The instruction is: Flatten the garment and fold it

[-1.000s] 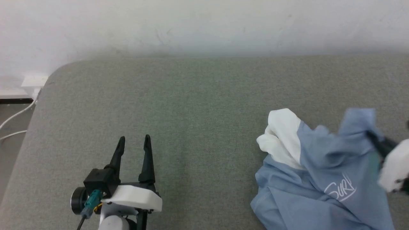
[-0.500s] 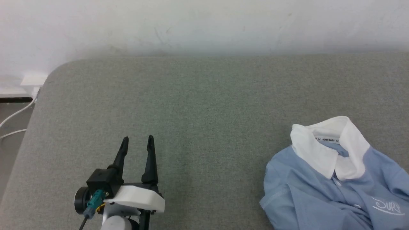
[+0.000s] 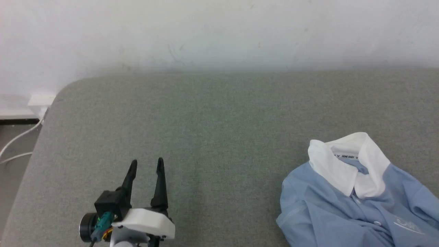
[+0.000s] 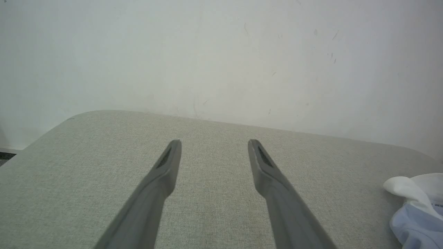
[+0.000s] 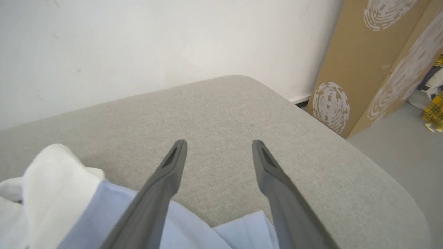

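Both spread and empty, the left gripper (image 3: 146, 160) and right gripper (image 5: 219, 141) should pinch the rumpled polo shirt (image 3: 329, 209) at its shoulders — beside the white collar (image 3: 337, 169) — and draw outward.

White wall (image 3: 219, 31) behind grey upholstered surface (image 3: 212, 116), cardboard (image 5: 373, 58) beside.

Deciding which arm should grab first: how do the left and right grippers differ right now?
The left gripper is over bare grey cushion, apart from the garment; the right gripper is right above the garment's blue edge. Past the left gripper lies plain wall; past the right gripper, the cushion's rounded corner and brown printed panels. Both are open and hold nothing.
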Robot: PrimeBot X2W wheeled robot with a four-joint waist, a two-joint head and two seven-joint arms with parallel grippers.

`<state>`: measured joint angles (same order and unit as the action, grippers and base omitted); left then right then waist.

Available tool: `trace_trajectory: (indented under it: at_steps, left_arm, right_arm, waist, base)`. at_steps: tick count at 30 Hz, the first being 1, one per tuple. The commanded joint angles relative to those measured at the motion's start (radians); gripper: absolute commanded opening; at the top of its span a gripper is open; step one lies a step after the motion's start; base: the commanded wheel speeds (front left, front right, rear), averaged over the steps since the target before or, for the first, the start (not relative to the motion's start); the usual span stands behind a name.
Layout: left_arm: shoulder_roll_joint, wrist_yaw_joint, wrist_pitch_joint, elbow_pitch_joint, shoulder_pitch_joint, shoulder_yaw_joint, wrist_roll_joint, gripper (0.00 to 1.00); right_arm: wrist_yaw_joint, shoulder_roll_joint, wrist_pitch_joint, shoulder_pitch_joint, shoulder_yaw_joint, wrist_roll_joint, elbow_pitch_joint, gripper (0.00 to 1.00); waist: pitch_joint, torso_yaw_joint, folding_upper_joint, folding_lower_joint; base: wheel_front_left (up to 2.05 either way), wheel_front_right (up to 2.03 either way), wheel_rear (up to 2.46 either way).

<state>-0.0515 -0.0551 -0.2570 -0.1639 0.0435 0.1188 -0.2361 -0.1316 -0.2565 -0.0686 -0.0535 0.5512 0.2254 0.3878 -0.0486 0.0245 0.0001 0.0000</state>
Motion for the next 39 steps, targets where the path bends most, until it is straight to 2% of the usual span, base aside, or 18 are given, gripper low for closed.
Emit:
trace_trajectory:
  at_steps: [1,5,12,18,20,25,30,34,39]
  left_arm:
    - [-0.003,-0.004,-0.005,-0.006,-0.020,-0.004,0.004,1.00]
    - [-0.009,-0.007,-0.003,-0.016,-0.035,-0.006,0.000,1.00]
    - [-0.015,-0.019,0.016,-0.016,-0.046,-0.002,-0.002,1.00]
    - [-0.016,-0.034,0.056,-0.013,-0.045,0.016,0.007,1.00]
    - [-0.015,-0.025,0.083,-0.014,-0.032,0.044,0.017,1.00]
    - [-0.007,0.050,0.179,-0.037,0.048,0.190,0.040,1.00]
    - [0.000,0.124,0.263,-0.087,0.165,0.360,0.009,1.00]
    - [0.001,0.141,0.332,-0.131,0.265,0.501,-0.075,1.00]
    - [0.001,0.139,0.416,-0.223,0.403,0.644,-0.177,1.00]
  right_arm:
    - [0.001,0.014,-0.026,0.007,-0.033,-0.009,-0.027,1.00]
    - [0.001,0.057,-0.069,0.054,-0.162,-0.034,-0.153,1.00]
    - [0.001,0.116,-0.053,0.167,-0.386,-0.035,-0.380,1.00]
    - [0.001,0.151,-0.014,0.270,-0.485,-0.048,-0.538,1.00]
    - [0.001,0.160,-0.001,0.291,-0.494,-0.043,-0.572,1.00]
    - [0.001,0.173,0.025,0.303,-0.494,-0.036,-0.629,1.00]
    - [0.001,0.177,0.043,0.285,-0.479,-0.043,-0.659,1.00]
    - [0.001,0.180,0.051,0.269,-0.449,-0.047,-0.674,1.00]
    - [0.001,0.184,0.048,0.240,-0.432,-0.046,-0.684,1.00]
  waist:
    - [0.025,0.004,-0.0001,0.0000]
    - [0.051,0.007,-0.0001,0.0000]
    - [0.074,0.007,-0.0001,0.0000]
    - [0.083,0.007,-0.0001,0.0000]
    - [0.078,0.012,-0.0001,0.0000]
    - [0.056,0.024,-0.0001,0.0000]
    - [0.031,0.044,-0.0001,0.0000]
    - [-0.007,0.071,-0.0001,0.0000]
    - [-0.078,0.111,-0.0001,0.0000]
  base:
    - [0.00,0.00,0.00]
    - [0.00,0.00,0.00]
    - [0.00,0.00,0.00]
    - [0.00,0.00,0.00]
    - [0.00,0.00,0.00]
    - [0.00,0.00,0.00]
    - [0.00,0.00,0.00]
    - [0.00,0.00,0.00]
    - [0.00,0.00,0.00]
